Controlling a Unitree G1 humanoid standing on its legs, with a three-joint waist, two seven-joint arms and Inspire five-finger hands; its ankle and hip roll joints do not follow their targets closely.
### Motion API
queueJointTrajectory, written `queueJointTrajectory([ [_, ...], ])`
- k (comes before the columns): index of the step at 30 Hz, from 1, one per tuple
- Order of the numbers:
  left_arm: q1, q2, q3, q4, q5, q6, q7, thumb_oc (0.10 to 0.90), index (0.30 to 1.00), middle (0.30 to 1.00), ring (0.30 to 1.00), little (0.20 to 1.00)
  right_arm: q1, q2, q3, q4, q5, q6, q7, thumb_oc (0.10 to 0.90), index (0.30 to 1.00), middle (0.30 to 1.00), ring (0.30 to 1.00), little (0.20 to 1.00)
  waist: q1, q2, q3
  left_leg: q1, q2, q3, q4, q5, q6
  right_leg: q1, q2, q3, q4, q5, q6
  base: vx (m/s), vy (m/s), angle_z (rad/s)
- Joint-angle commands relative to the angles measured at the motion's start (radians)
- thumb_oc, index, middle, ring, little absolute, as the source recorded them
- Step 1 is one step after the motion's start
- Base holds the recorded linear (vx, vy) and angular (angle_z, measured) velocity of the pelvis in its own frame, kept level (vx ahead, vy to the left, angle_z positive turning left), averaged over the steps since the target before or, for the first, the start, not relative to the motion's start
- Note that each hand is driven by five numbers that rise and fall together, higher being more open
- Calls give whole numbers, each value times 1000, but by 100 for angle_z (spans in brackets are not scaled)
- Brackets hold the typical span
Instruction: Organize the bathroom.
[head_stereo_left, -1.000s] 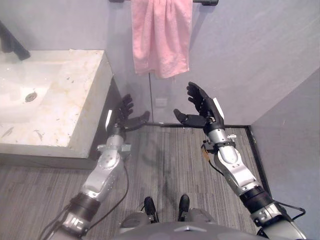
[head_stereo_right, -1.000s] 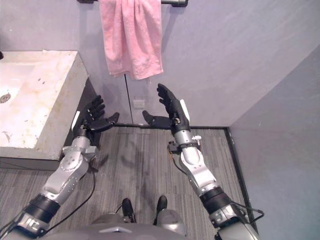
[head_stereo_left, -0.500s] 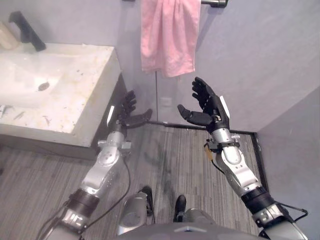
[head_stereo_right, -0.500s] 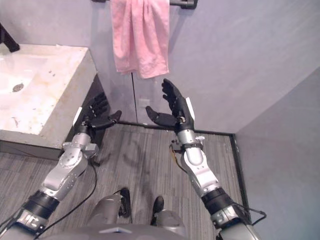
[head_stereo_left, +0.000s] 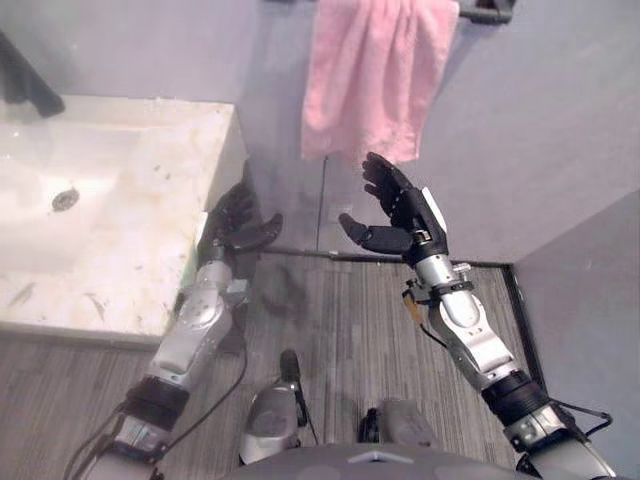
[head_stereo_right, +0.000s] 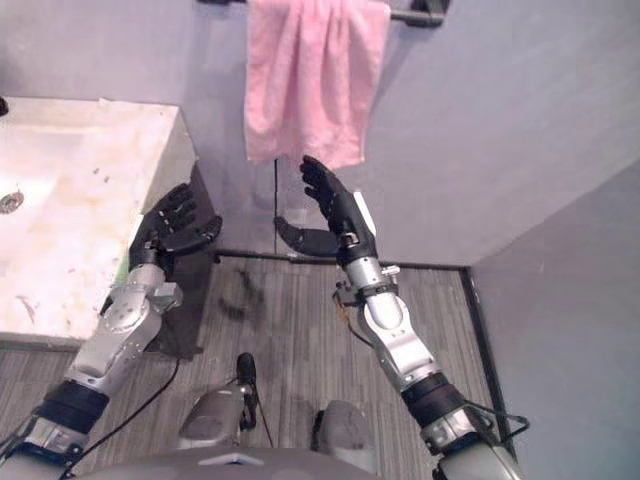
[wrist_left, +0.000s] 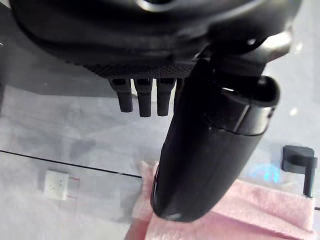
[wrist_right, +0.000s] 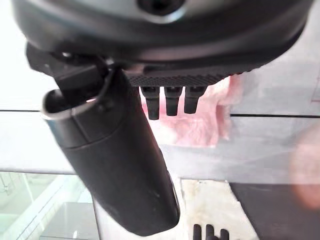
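Pink towel (head_stereo_left: 372, 75) long axis vertical on dark rail (head_stereo_left: 487, 12); right hand (head_stereo_left: 398, 208) and left hand (head_stereo_left: 236, 220) spread, empty.

A pink towel (head_stereo_left: 375, 80) hangs over the dark wall rail (head_stereo_left: 487, 12), apparently loosely.

A white marbled stone sink counter (head_stereo_left: 150, 200) lies just beside the left hand (head_stereo_left: 235, 222), on its outer side, with a round metal drain (head_stereo_left: 62, 199) in the basin and a dark tap (head_stereo_left: 25, 85) at the far corner, well apart from that hand. A pale grey wall (head_stereo_left: 540, 130) stands beyond the right hand (head_stereo_left: 395, 205), and a dark rail end (head_stereo_left: 490, 12) is mounted on it above that hand. A small white square wall plate (wrist_left: 55, 185) sits low on the wall ahead of the left hand. Grey wood-look plank flooring (head_stereo_left: 340, 310) spreads below both hands, edged by a black strip (head_stereo_left: 480, 264) at the wall's foot.
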Motion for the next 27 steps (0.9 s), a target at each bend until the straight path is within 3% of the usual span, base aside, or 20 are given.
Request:
queueJointTrajectory([
  [1,-5,-25,-16,-71,22,-111,27,800,900,900,900,900,-47,14,-19,-96,-55,-113,-8,800,900,900,900,900,-25,64,-159,1,-38,-73,-86,13,-23,49,27,-129,-57,-94,-58,198,-21,8],
  [2,-5,-29,-17,-74,29,-113,30,800,900,900,900,900,-51,16,-15,-104,-72,-108,-19,800,900,900,900,900,-24,64,-159,6,-41,-73,-83,16,-28,58,20,-147,-113,-103,-65,248,-112,10],
  [3,-6,-33,-20,-84,32,-116,40,800,900,900,900,900,-58,14,-4,-129,-103,-100,-60,800,900,900,900,900,-29,51,-158,23,-55,-71,-75,5,-42,83,12,-187,-381,-108,-82,215,-164,4],
  [4,-5,-33,-25,-88,31,-124,45,800,900,900,900,900,-58,8,-1,-147,-111,-95,-88,800,900,900,900,900,-37,41,-153,37,-64,-72,-74,-8,-49,102,18,-202,-517,-87,-86,178,-168,-9],
  [5,-6,-33,-27,-88,32,-126,47,800,900,900,900,900,-58,6,-1,-150,-115,-96,-97,800,900,900,900,900,-38,39,-151,41,-66,-72,-73,-11,-50,106,19,-204,-538,-80,-86,117,-159,-15],
  [6,-10,-39,-34,-85,43,-135,56,800,900,900,900,900,-57,1,-1,-153,-127,-110,-139,800,900,900,900,900,-46,28,-148,57,-78,-72,-78,-27,-52,103,16,-194,-622,-26,-78,107,-137,-8],
  [8,-7,-44,-43,-92,48,-136,66,800,900,900,900,900,-57,3,-1,-152,-160,-126,-202,800,900,900,900,900,-58,28,-144,68,-83,-83,-75,-44,-47,83,36,-138,-614,-18,-79,142,-168,23],
  [16,19,-48,-29,-135,50,-109,82,800,900,900,900,900,-61,18,-3,-174,-244,-111,-306,800,900,900,900,900,-45,15,-176,81,-85,-112,-87,-53,-50,139,69,-142,-709,-4,-103,129,-146,14],
  [27,36,-22,17,-171,77,-168,111,800,900,900,900,900,-80,-23,-35,-246,-355,-82,-435,800,900,900,900,900,-51,1,-187,80,-61,-93,-39,-80,-62,176,92,-137,-734,-22,-128,44,-107,6],
])
